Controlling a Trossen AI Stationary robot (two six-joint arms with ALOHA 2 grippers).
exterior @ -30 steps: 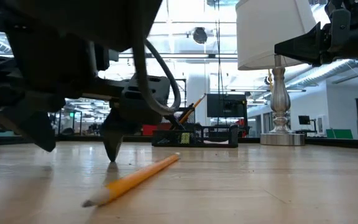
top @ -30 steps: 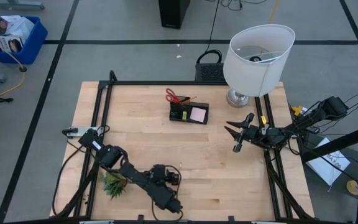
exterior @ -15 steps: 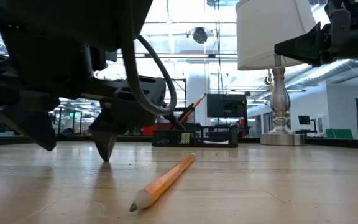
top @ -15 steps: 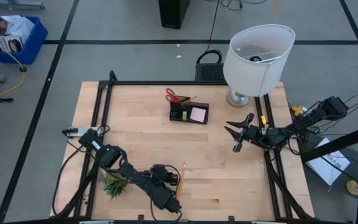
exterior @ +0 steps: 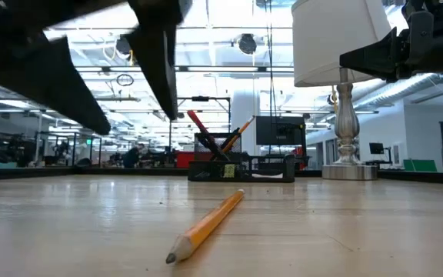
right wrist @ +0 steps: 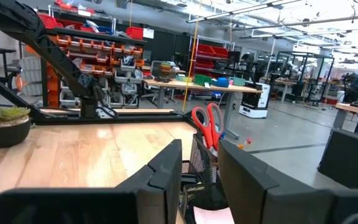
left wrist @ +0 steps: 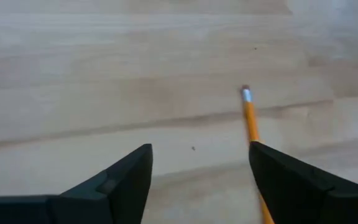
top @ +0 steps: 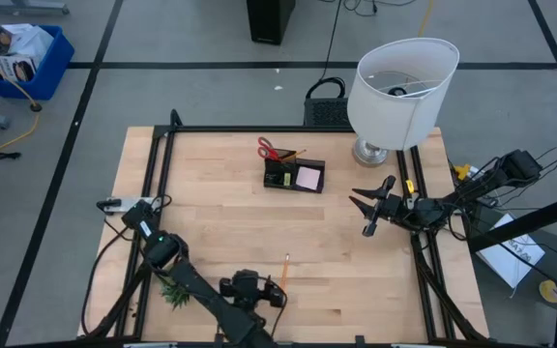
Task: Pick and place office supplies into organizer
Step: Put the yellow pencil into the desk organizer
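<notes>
Overhead and in the right wrist view: pink pad (top: 308,178) in organizer (top: 294,176).

Pale wood table (top: 211,217) inside a black frame (top: 162,145), on grey floor crossed by dark tape lines. Lamp (top: 399,92) with white shade at the far right corner, silver base (exterior: 349,169) on the tabletop. Small green plant (top: 175,289) near the front left edge; in the right wrist view, plant in a dark pot (right wrist: 5,127). Blue bin (top: 22,53) of packets off to the far left on the floor. Black box (top: 270,19) on the floor beyond the far edge. Beyond the table, workshop: racks with red bins (right wrist: 79,46), benches (right wrist: 191,87), ceiling lights (exterior: 229,35).
</notes>
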